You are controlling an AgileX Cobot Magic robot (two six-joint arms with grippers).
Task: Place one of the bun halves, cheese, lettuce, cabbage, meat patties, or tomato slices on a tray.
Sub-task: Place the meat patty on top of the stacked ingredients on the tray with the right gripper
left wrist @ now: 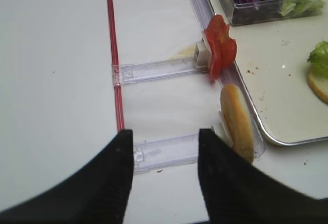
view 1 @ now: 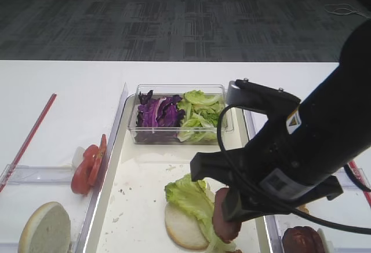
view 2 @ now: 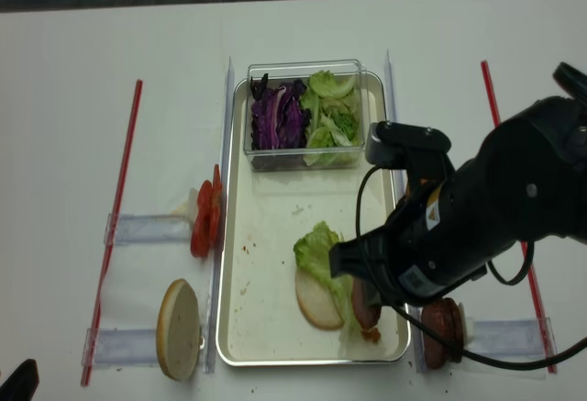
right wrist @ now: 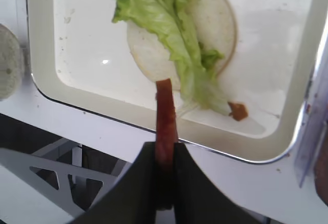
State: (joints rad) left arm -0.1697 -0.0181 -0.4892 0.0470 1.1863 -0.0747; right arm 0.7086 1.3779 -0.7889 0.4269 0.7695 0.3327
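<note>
Quick count from the overhead view: one cream tray [view 2: 240,328] in the middle of the table, one clear plastic box [view 2: 304,158] sitting at the tray's 12 o'clock end with one clump of purple cabbage [view 2: 278,115] on its 9 o'clock side and green lettuce [view 2: 332,116] on its 3 o'clock side. On the tray's 6 o'clock half there's one pale bun half [view 2: 315,303] lying cut face up, with one lettuce leaf [view 2: 317,249] draped over it.

The right gripper [right wrist: 165,155] is clamped shut on one meat patty [right wrist: 165,112], holding it on edge just over the bun and leaf, near the tray's 6 o'clock rim. At least two more patties stand in a clear holder off the tray at about 4 o'clock, partly blocked by the arm.

Off the tray at 9 o'clock: tomato slices [view 2: 204,220] standing on edge, looks like two or three, hard to split apart. At 7 o'clock, one more bun half [view 2: 178,328] propped in a holder. Two red strips [view 2: 116,207] run down the table, one each side.

The left gripper [left wrist: 164,157] is best visible in its own wrist view, fingers spread wide with nothing between them, parked over the bare table at the tray's 8 o'clock. There's a small brown crumb on the tray by the leaf tip, can't tell what it is.
</note>
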